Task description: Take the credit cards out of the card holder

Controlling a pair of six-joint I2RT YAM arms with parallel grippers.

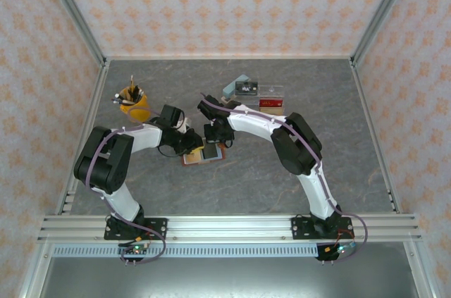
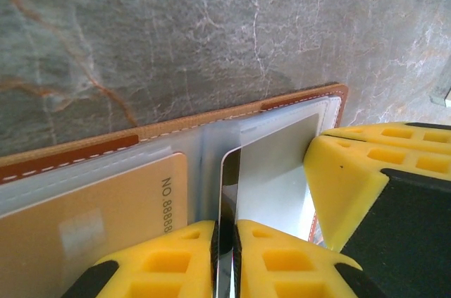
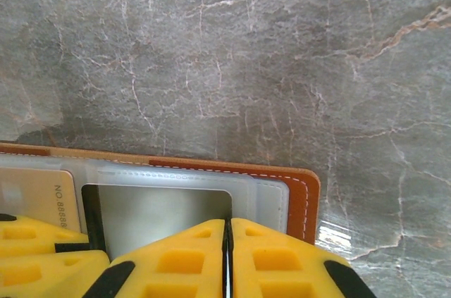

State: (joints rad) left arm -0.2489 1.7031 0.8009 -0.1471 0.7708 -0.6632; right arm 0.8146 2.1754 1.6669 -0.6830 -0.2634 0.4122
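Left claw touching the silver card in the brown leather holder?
Touching. Left wrist view: the left claw has its yellow fingers closing on the raised edge of the thin silver plastic credit card.

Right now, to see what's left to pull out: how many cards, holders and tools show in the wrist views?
Credit cards: 2, tan card and grey card
Card holder: 1
Tools: 2, left tool and right tool
Total: 5
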